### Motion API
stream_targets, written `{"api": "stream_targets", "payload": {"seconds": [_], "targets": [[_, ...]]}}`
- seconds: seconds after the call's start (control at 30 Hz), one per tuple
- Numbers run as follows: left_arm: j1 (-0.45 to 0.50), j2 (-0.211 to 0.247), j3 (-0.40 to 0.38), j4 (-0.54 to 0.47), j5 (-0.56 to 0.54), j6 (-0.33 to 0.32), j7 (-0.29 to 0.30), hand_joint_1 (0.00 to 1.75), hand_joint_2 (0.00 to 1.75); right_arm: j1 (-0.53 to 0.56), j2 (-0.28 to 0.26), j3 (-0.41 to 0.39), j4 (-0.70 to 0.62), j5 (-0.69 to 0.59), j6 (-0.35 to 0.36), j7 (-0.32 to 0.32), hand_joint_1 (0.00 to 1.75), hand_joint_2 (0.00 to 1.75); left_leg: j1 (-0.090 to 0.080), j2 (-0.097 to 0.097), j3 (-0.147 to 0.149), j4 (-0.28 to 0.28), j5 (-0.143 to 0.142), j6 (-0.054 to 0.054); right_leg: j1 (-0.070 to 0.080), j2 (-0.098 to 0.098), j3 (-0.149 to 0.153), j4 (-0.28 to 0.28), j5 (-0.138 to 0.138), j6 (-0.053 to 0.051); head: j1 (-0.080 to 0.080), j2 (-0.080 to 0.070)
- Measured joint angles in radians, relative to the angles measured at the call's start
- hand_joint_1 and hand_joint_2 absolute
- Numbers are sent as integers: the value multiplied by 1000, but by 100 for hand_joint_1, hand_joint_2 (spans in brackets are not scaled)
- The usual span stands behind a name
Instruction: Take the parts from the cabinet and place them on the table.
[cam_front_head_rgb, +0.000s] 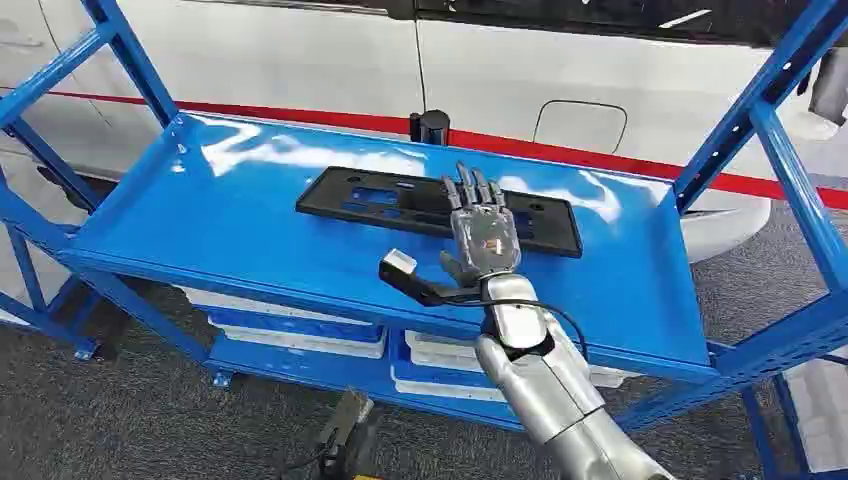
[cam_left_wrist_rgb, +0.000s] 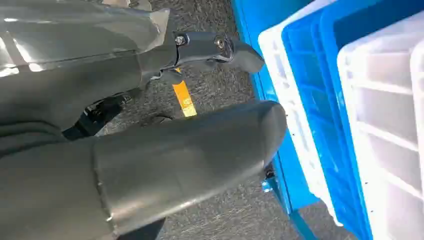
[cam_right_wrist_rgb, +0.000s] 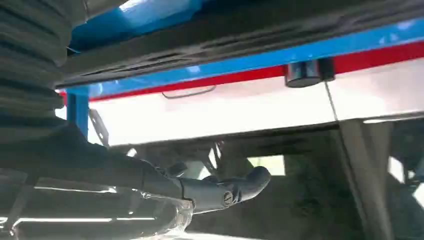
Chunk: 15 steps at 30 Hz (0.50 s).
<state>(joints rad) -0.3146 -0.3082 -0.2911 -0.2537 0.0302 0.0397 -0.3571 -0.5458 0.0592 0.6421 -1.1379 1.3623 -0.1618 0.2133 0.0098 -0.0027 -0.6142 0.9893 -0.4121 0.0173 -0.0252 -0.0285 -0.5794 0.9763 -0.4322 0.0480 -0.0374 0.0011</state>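
1. The blue shelf (cam_front_head_rgb: 250, 230) of the rack is the landmark; white and blue bins (cam_front_head_rgb: 300, 335) sit on the level beneath it.
2. A flat black part (cam_front_head_rgb: 400, 200) lies along the shelf's middle, towards its back edge.
3. The right hand (cam_front_head_rgb: 483, 228) hovers over the part's right half, fingers straight, slightly apart, holding nothing.
4. The left hand (cam_left_wrist_rgb: 165, 165) hangs beside the bins; its fingers' state cannot be told.
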Motion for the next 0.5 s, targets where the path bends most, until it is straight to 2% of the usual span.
{"api": "stream_targets", "payload": {"seconds": [0.23,0.5], "targets": [[0,10,0,0,40,8,-3,0,0,-35,44,22,123,159,-37,31,0,175,0,0,0,0,0,0,0,0,0,0,0,0,0,0],[4,17,0,0,75,29,-32,0,0,-85,47,0,285,170,-162,126,0,175,0,0,0,0,0,0,0,0,0,0,0,0,0,0]]}}
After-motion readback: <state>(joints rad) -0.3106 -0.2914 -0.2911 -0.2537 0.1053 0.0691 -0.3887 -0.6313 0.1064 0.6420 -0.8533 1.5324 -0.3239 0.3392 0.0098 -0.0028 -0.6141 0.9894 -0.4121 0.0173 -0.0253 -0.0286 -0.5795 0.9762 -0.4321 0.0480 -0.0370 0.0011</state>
